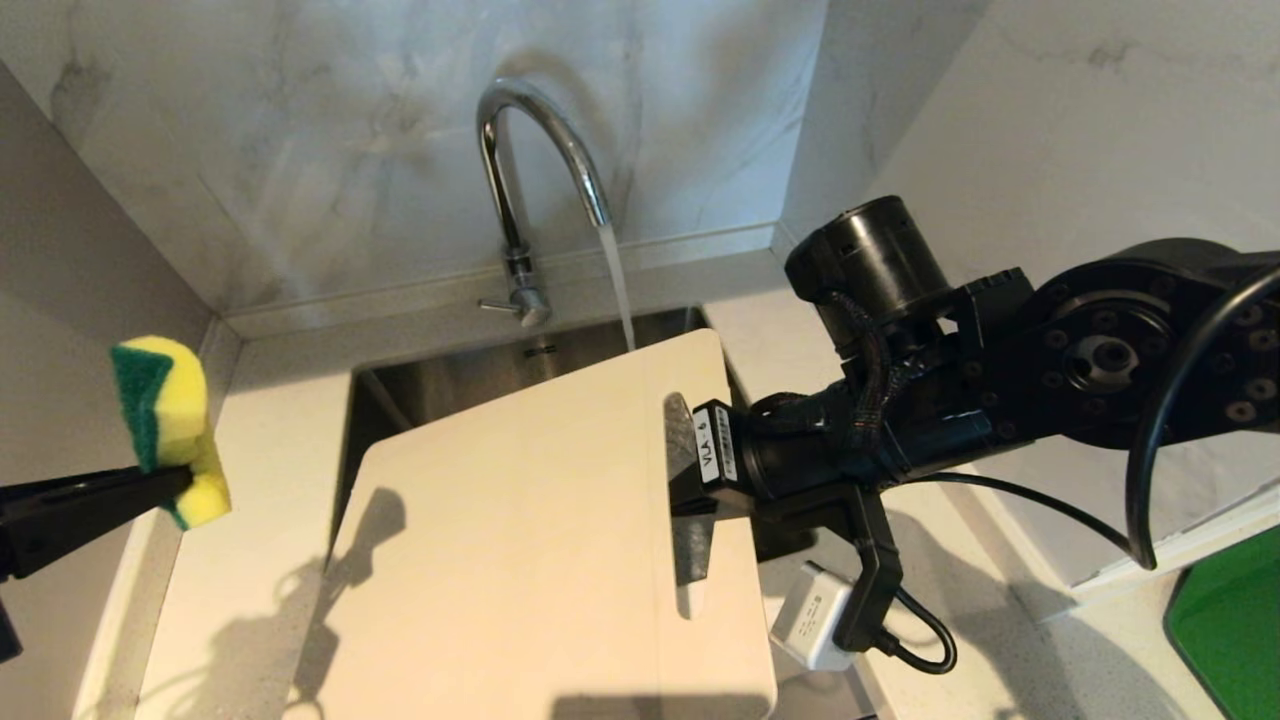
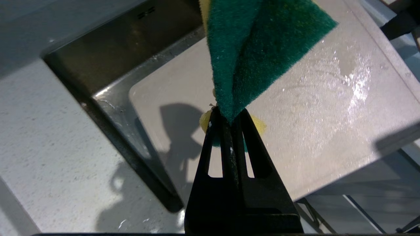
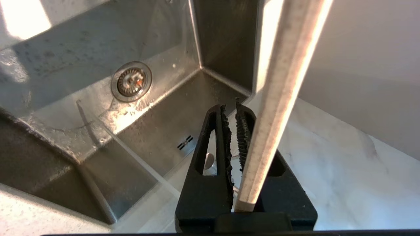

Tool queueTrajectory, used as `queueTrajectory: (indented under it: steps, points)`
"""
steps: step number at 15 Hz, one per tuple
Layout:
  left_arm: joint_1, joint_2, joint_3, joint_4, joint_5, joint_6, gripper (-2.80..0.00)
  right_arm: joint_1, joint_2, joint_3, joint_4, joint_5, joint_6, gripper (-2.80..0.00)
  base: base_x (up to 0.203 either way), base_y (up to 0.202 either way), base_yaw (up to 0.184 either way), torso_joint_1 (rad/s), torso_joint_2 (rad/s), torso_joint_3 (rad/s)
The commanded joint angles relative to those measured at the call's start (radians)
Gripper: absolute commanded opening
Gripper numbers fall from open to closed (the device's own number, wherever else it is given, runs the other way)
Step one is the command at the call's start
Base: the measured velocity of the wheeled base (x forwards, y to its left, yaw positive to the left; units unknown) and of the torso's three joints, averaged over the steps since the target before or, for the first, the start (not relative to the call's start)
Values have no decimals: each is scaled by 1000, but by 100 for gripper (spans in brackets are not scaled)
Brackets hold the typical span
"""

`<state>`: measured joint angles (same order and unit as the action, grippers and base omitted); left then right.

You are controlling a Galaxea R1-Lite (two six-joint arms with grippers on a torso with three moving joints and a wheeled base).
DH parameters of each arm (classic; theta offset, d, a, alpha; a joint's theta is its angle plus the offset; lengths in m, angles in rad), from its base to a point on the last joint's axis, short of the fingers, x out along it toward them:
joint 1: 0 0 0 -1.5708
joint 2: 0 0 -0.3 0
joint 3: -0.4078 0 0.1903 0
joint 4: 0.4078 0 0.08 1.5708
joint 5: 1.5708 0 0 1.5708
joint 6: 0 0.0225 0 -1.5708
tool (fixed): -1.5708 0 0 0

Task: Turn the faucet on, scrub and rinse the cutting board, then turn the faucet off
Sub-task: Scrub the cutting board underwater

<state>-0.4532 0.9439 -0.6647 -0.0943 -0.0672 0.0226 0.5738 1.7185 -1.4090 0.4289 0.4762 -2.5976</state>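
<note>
The chrome faucet (image 1: 520, 150) is running, and its stream (image 1: 617, 285) falls at the far edge of the cutting board (image 1: 520, 560). The cream board is held tilted over the sink (image 1: 450, 375), and its face looks wet in the left wrist view (image 2: 328, 108). My right gripper (image 1: 690, 480) is shut on the cutting board at its handle slot. The board's edge (image 3: 282, 85) runs up beside the right gripper (image 3: 231, 108). My left gripper (image 1: 175, 485) is off to the left of the board, shut on a yellow-and-green sponge (image 1: 170, 420). The sponge's green face (image 2: 256, 49) hangs above the board.
The faucet's thin lever (image 1: 497, 306) sticks out at its base. The steel sink has a drain (image 3: 131, 81) in its floor. Pale countertop (image 1: 240, 480) surrounds the basin, with marble walls behind. A bright green flat object (image 1: 1230, 620) lies at the far right.
</note>
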Motion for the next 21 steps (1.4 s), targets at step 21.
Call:
queueTrajectory:
  steps: [21]
  points:
    - [-266, 667, -599, 315, 90, -258, -280, -6, 30, -19, 13, 1, -33, -280, 0, 0, 0, 0, 0, 0]
